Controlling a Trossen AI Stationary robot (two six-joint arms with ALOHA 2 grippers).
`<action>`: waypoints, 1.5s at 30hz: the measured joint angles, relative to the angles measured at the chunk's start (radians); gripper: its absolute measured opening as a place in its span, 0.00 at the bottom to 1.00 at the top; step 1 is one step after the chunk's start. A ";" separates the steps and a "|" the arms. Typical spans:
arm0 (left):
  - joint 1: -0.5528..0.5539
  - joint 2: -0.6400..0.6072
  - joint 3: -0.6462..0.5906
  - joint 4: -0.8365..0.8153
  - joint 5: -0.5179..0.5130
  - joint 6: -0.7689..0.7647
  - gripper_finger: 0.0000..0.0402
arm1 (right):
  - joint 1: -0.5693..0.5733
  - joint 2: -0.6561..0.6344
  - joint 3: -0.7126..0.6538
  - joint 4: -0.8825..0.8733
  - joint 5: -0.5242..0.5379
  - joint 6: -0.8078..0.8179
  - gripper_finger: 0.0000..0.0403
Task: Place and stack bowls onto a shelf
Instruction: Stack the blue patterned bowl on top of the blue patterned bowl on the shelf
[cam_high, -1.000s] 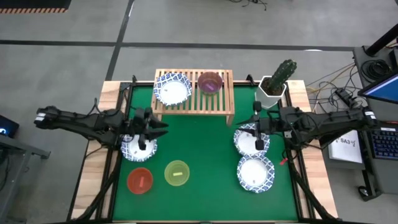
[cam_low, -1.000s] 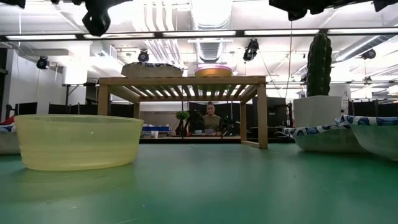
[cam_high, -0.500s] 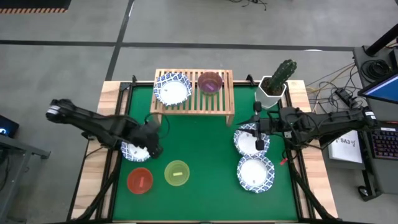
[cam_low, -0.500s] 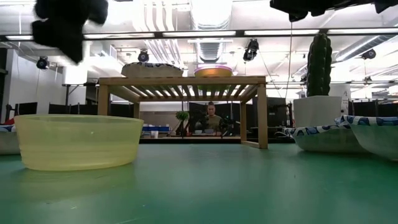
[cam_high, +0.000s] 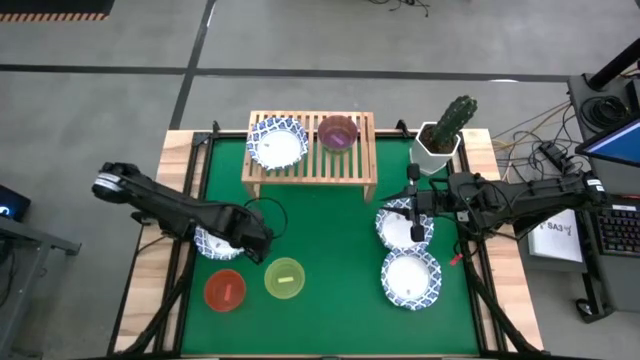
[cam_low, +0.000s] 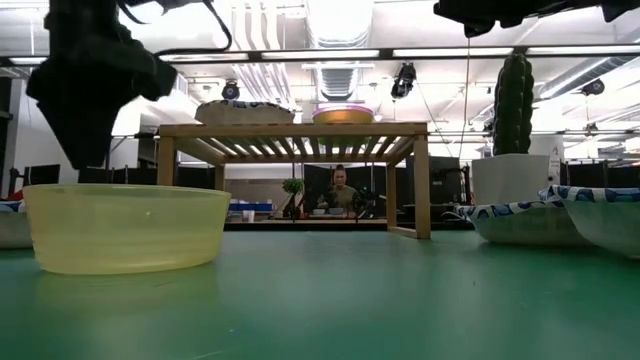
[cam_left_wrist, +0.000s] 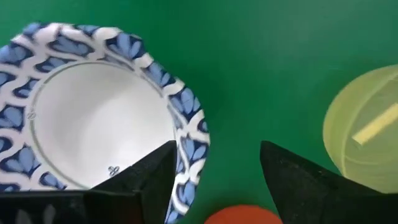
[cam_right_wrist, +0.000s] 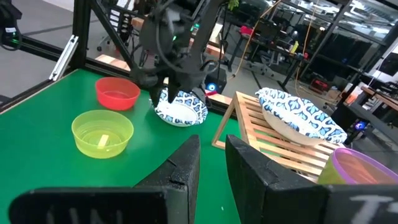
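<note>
Left gripper (cam_left_wrist: 214, 171), jaws spread, hovers above the table by the rim of the patterned bowl (cam_left_wrist: 93, 124), neither finger inside; right arm waits well apart.

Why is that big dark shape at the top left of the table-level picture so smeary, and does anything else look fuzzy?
Low view: the left gripper shows as a soft, blurred silhouette against bright ceiling lights; the yellow bowl looks soft too. Left wrist view: the patterned bowl rim is slightly smeared.
</note>
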 joint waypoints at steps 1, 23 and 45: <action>-0.002 0.017 -0.005 0.014 0.000 0.002 0.54 | 0.000 0.000 0.000 0.000 0.000 -0.001 0.17; -0.024 0.202 -0.048 0.058 -0.040 -0.008 0.28 | 0.000 0.000 -0.001 -0.001 0.000 -0.002 0.17; -0.149 0.101 0.104 -0.197 -0.034 0.255 0.00 | 0.000 0.001 -0.003 0.000 0.000 -0.002 0.17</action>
